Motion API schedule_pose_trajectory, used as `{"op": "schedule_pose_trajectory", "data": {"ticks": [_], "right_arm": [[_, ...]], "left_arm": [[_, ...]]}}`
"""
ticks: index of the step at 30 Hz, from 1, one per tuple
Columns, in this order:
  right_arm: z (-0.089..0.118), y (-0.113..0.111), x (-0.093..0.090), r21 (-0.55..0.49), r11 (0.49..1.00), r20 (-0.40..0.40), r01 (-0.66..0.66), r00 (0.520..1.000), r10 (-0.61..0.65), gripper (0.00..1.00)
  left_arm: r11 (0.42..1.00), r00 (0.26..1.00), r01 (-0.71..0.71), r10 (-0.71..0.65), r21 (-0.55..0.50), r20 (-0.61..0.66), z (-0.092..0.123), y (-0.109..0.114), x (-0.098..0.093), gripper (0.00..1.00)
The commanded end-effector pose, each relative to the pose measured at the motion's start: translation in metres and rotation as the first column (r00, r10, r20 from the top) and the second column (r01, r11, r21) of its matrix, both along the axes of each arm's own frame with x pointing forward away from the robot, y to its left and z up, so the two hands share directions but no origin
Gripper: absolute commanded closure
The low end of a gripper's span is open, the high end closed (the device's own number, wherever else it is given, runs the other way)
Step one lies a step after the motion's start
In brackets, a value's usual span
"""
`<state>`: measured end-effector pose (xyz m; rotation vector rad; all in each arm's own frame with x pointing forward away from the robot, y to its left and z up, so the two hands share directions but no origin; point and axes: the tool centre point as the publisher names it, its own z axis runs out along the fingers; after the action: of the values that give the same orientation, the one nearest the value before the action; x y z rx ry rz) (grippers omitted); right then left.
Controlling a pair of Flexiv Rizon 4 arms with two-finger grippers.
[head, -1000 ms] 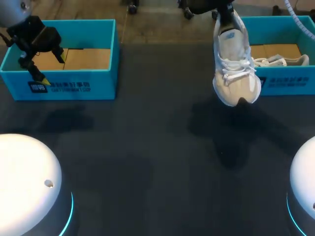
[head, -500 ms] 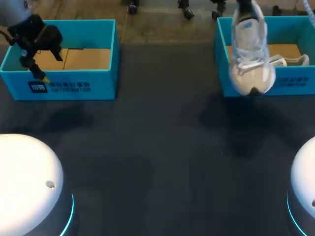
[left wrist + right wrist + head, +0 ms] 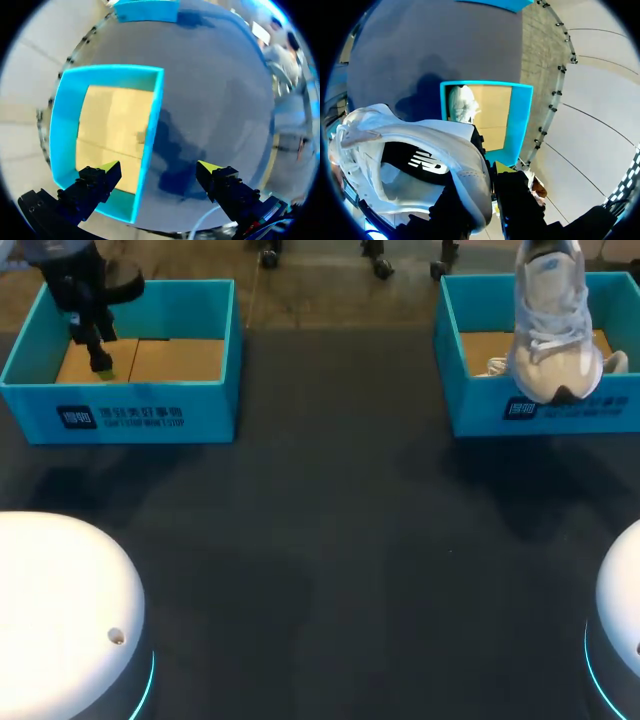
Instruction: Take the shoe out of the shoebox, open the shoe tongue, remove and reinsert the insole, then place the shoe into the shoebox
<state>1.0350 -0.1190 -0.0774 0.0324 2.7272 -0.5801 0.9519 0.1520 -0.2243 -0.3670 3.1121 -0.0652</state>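
Aloft, the right pincer clamps the white shoe by its heel collar, toe down over the shoebox at the table's far right corner; the left pincer gapes wide open.

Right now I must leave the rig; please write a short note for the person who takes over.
Left tool: open, holding nothing, over the left shoebox.
Right tool: shut on the white shoe at its heel, toe down, above the right shoebox; a second shoe lies inside.
Insole steps: cannot tell whether done.
To do: lower the shoe into the box, release.
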Motion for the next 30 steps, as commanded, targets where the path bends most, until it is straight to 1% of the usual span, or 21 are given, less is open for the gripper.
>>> {"op": "schedule_pose_trajectory", "data": {"ticks": [1, 7, 8, 9, 11, 12, 13, 16, 17, 18, 19, 20, 21, 23, 24, 25, 26, 27, 29, 30], "right_arm": [[0.002, -0.002, 0.002, 0.004, 1.0, -0.007, -0.002, 1.0, 0.002, 1.0], [0.002, -0.002, 0.002, 0.004, 1.0, -0.007, -0.002, 1.0, 0.002, 1.0], [0.002, -0.002, 0.002, 0.004, 1.0, -0.007, -0.002, 1.0, 0.002, 1.0], [0.002, -0.002, 0.002, 0.004, 1.0, -0.007, -0.002, 1.0, 0.002, 1.0], [0.002, -0.002, 0.002, 0.004, 1.0, -0.007, -0.002, 1.0, 0.002, 1.0], [0.002, -0.011, 0.009, 0.016, 1.0, -0.014, 0.009, 1.0, -0.008, 1.0], [0.002, -0.017, 0.013, 0.025, 1.0, -0.016, 0.016, 1.0, -0.016, 1.0], [0.006, -0.042, 0.029, 0.035, 0.999, -0.029, 0.039, 0.999, -0.038, 1.0], [0.006, -0.049, 0.035, 0.035, 0.998, -0.052, 0.051, 0.997, -0.049, 1.0], [0.007, -0.057, 0.04, 0.058, 0.997, -0.049, 0.05, 0.998, -0.047, 1.0], [0.007, -0.063, 0.045, 0.063, 0.997, -0.056, 0.043, 0.998, -0.04, 1.0], [0.007, -0.069, 0.05, 0.064, 0.996, -0.059, 0.065, 0.996, -0.061, 1.0], [0.009, -0.073, 0.054, 0.092, 0.995, -0.048, 0.049, 0.998, -0.045, 1.0], [0.009, -0.081, 0.062, 0.085, 0.994, -0.056, 0.064, 0.997, -0.06, 1.0], [0.01, -0.084, 0.067, 0.104, 0.993, -0.054, 0.055, 0.997, -0.05, 1.0], [0.009, -0.086, 0.071, 0.095, 0.993, -0.062, 0.066, 0.996, -0.06, 1.0], [0.008, -0.089, 0.075, 0.079, 0.994, -0.072, 0.073, 0.995, -0.067, 1.0], [0.007, -0.09, 0.079, 0.088, 0.993, -0.083, 0.079, 0.994, -0.072, 1.0], [0.001, -0.094, 0.087, 0.073, 0.988, -0.144, 0.135, 0.982, -0.124, 1.0], [-0.004, -0.097, 0.09, 0.119, 0.98, -0.165, 0.158, 0.977, -0.137, 1.0]], "left_arm": [[0.907, 0.905, -0.409, 0.417, 0.099, -0.089, 0.002, -0.004, 0.008, 0.0], [0.907, 0.905, -0.409, 0.417, 0.099, -0.089, 0.002, -0.004, 0.008, 0.0], [0.873, 0.872, -0.478, 0.485, 0.099, -0.064, 0.002, -0.005, 0.009, 0.0], [0.863, 0.863, -0.494, 0.501, 0.104, -0.059, 0.001, -0.006, 0.01, 0.0], [0.777, 0.779, -0.622, 0.626, 0.095, -0.025, 0.0, -0.007, 0.013, 0.0], [0.733, 0.734, -0.676, 0.679, 0.077, -0.027, 0.0, -0.004, 0.013, 0.0], [0.711, 0.711, -0.699, 0.703, 0.077, -0.032, 0.001, -0.003, 0.014, 0.0], [0.617, 0.616, -0.786, 0.787, 0.046, -0.025, 0.002, 0.009, 0.016, 0.0], [0.586, 0.586, -0.809, 0.81, 0.038, -0.03, 0.003, 0.013, 0.016, 0.0], [0.551, 0.551, -0.834, 0.834, 0.021, -0.024, 0.004, 0.017, 0.017, 0.0], [0.527, 0.527, -0.85, 0.849, -0.004, -0.047, 0.006, 0.023, 0.018, 0.0], [0.514, 0.514, -0.857, 0.854, -0.023, -0.074, 0.007, 0.028, 0.019, 0.0], [0.492, 0.494, -0.869, 0.866, -0.043, -0.074, 0.008, 0.033, 0.021, 0.0], [0.464, 0.467, -0.884, 0.88, -0.054, -0.085, 0.009, 0.041, 0.024, 0.0], [0.446, 0.45, -0.893, 0.89, -0.062, -0.079, 0.009, 0.044, 0.025, 0.0], [0.438, 0.442, -0.897, 0.893, -0.062, -0.081, 0.009, 0.047, 0.026, 0.0], [0.431, 0.435, -0.9, 0.897, -0.061, -0.078, 0.009, 0.049, 0.027, 0.0], [0.416, 0.42, -0.907, 0.904, -0.068, -0.079, 0.009, 0.051, 0.029, 0.0], [0.402, 0.407, -0.912, 0.91, -0.078, -0.081, 0.009, 0.054, 0.029, 0.0], [0.391, 0.396, -0.917, 0.915, -0.079, -0.073, 0.009, 0.055, 0.03, 0.0]]}}
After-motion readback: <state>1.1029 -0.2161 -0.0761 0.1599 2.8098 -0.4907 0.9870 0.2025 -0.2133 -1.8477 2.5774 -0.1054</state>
